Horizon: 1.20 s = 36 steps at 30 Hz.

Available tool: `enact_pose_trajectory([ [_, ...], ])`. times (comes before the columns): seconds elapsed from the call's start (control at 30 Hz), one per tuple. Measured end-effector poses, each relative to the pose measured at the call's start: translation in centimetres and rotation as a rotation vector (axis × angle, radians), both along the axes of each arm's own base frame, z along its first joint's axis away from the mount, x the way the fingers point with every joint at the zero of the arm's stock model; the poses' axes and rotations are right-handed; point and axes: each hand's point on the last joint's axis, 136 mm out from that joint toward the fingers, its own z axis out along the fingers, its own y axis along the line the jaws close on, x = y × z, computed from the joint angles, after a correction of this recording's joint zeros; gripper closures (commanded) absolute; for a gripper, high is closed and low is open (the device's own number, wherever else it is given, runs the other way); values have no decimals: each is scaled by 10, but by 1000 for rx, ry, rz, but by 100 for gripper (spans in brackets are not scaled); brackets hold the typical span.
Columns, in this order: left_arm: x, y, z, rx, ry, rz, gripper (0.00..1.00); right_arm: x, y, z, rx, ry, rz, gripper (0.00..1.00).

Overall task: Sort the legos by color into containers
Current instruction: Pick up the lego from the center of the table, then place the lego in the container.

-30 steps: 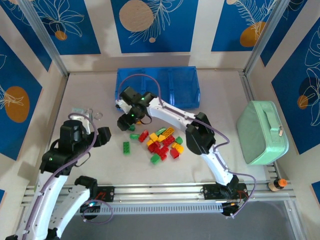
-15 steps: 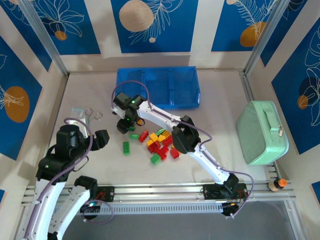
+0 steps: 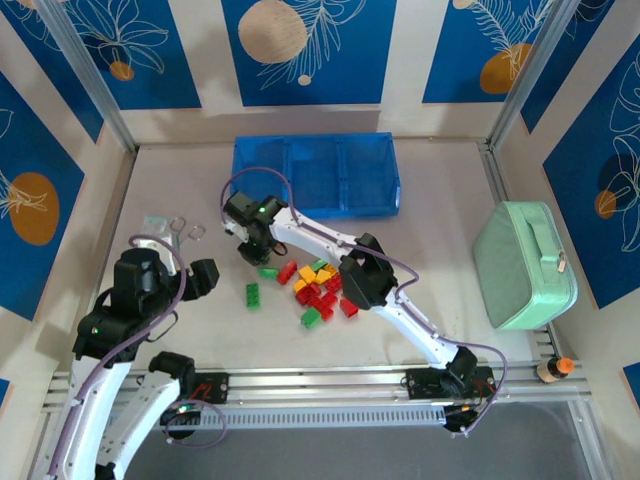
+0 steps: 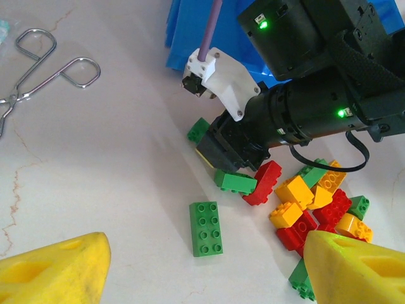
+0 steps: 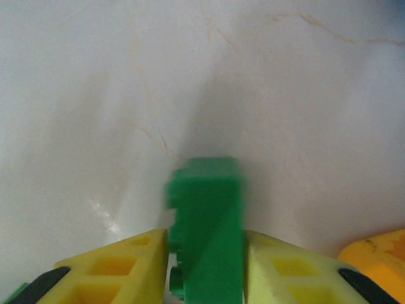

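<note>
The legos (image 3: pixel 322 290) lie in a loose red, yellow, orange and green pile at the table's middle. A flat green brick (image 4: pixel 205 228) and another green brick (image 4: pixel 235 182) sit just left of the pile. My right gripper (image 3: pixel 250 250) is down at the table, left of the pile, shut on a small green brick (image 5: pixel 205 215) that stands between its yellow fingers (image 5: pixel 114 269). My left gripper (image 4: pixel 209 266) hovers open to the left of the flat green brick (image 3: pixel 253 294), holding nothing. The containers, a blue three-compartment tray (image 3: pixel 360 180), stand behind the pile.
Metal scissors (image 4: pixel 44 76) and a small clear packet (image 3: pixel 153 222) lie at the left of the table. A mint-green zipped case (image 3: pixel 525 262) sits at the right edge. The right arm's long link (image 3: pixel 320 240) stretches over the pile's back edge.
The right gripper's jaws have closed on the small green brick, and its arm has lowered to the table. The left arm has drawn back slightly and then held still.
</note>
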Motion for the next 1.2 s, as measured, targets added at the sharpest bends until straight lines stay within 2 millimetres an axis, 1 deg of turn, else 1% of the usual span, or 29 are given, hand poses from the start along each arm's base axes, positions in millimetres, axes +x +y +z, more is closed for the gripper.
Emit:
enact_pose_trajectory([
  [0.07,0,0,0,0,0,0,20,-1,1,0,-3,-9,-4,78],
  [0.23,1,0,0,0,3,0,20,-1,2,4,3,-17,-27,80],
  [0.33,2,-1,0,-3,1,2,20,1,0,21,29,-20,-63,80],
  [0.37,2,-1,0,-3,3,2,20,3,-1,31,47,-23,-77,80],
  [0.43,3,-1,-1,-5,7,0,20,9,-3,58,100,-30,-114,79],
  [0.53,6,-4,-3,-9,16,-8,21,28,-19,112,203,-61,-202,79],
  [0.6,8,-6,-5,-12,30,-16,21,50,-39,151,286,-86,-288,79],
  [0.63,9,-8,-7,-14,39,-20,21,61,-51,166,320,-94,-333,79],
  [0.7,11,-12,-14,-18,67,-32,21,87,-80,189,388,-91,-433,79],
  [0.73,12,-13,-17,-21,80,-37,21,99,-94,193,413,-80,-480,79],
  [0.77,13,-16,-22,-24,96,-42,21,111,-108,196,439,-65,-528,79],
  [0.83,14,-22,-30,-28,125,-60,22,133,-133,188,465,-24,-613,79],
  [0.9,15,-33,-40,-26,159,-93,22,152,-154,171,472,24,-688,79],
  [0.93,14,-39,-44,-21,172,-111,21,158,-159,161,469,45,-711,79],
  [1.0,12,-53,-53,-12,204,-153,21,167,-162,139,463,90,-741,79],
  [1.07,12,-63,-65,-1,234,-176,21,171,-157,120,456,127,-752,79],
  [1.13,10,-68,-78,12,266,-183,21,172,-151,107,454,155,-754,79],
  [1.2,9,-70,-89,23,295,-176,21,172,-147,99,456,177,-755,79],
])
